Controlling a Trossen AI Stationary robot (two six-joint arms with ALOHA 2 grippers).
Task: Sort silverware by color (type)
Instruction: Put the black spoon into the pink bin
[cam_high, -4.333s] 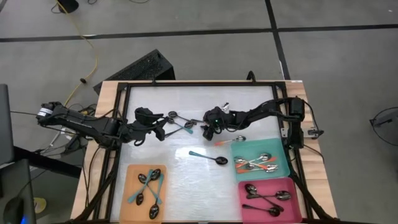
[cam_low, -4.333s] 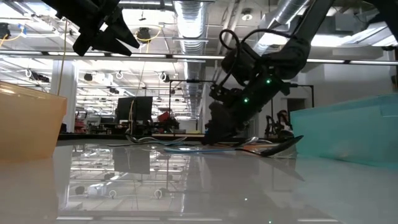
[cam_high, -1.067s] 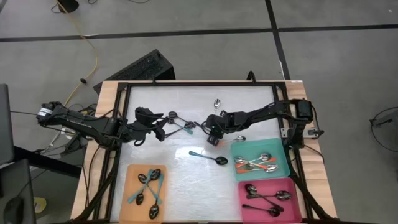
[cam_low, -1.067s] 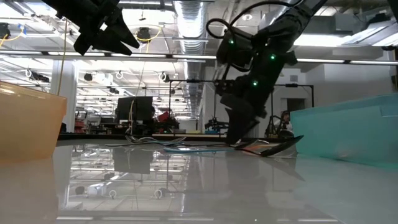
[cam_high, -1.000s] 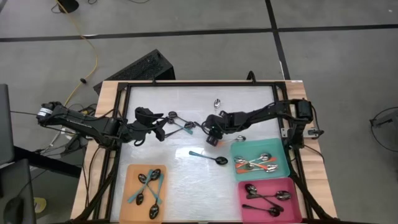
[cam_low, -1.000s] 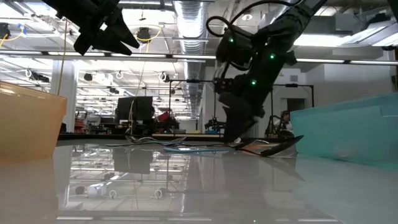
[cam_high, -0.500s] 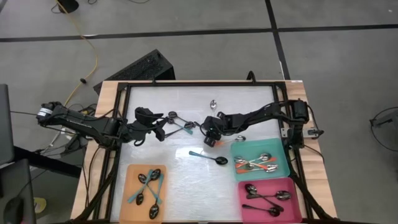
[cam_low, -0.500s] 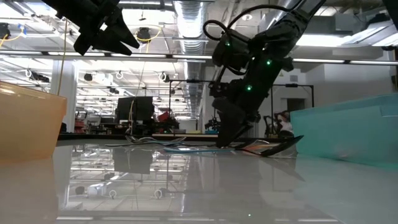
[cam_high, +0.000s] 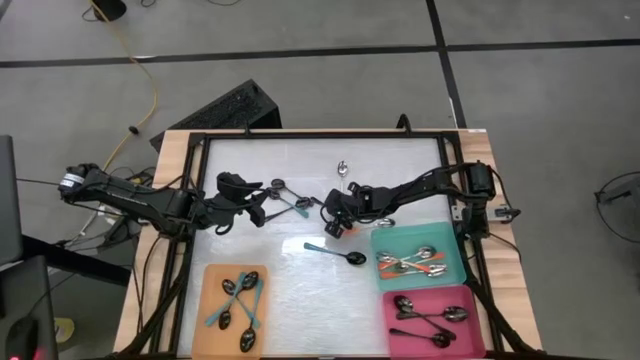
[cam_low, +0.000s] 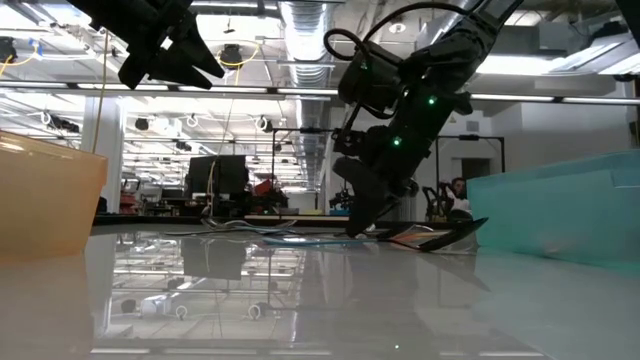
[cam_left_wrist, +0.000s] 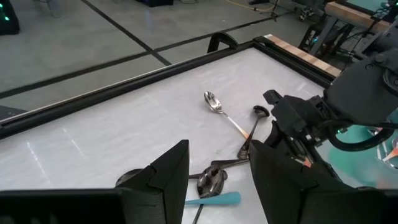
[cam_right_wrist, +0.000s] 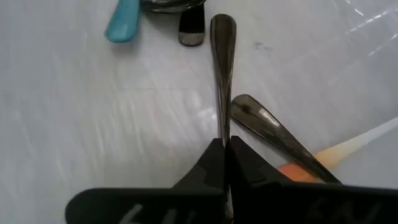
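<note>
My right gripper (cam_high: 334, 224) is down at the table's middle, shut on the thin handle of a dark metal spoon (cam_right_wrist: 222, 74). Beside it lies another dark spoon handle (cam_right_wrist: 264, 124), across an orange handle (cam_right_wrist: 348, 148). A teal-handled spoon (cam_high: 336, 252) lies alone nearer the front. More spoons lie in a small cluster (cam_high: 290, 196), and one with a silver bowl (cam_left_wrist: 213, 102) lies farther back. My left gripper (cam_left_wrist: 217, 171) hovers open above the table, left of the cluster, with nothing between its fingers. My right gripper pinches the dark spoon's thin handle (cam_right_wrist: 222, 127) between its two fingers. The fingers slant down from the table's right side and lie along the handle. The handle's rounded free end (cam_right_wrist: 222, 26) points ahead toward the cluster, low at the table; the bowl end is hidden under the gripper.
An orange tray (cam_high: 212, 278) at the front left holds teal-handled spoons. A teal tray (cam_high: 455, 268) at the right holds orange-handled spoons, and a pink tray (cam_high: 470, 330) in front of it holds dark ones. A black frame (cam_high: 300, 136) rims the white table.
My right gripper has moved a little toward the table's front edge, staying low at the table.
</note>
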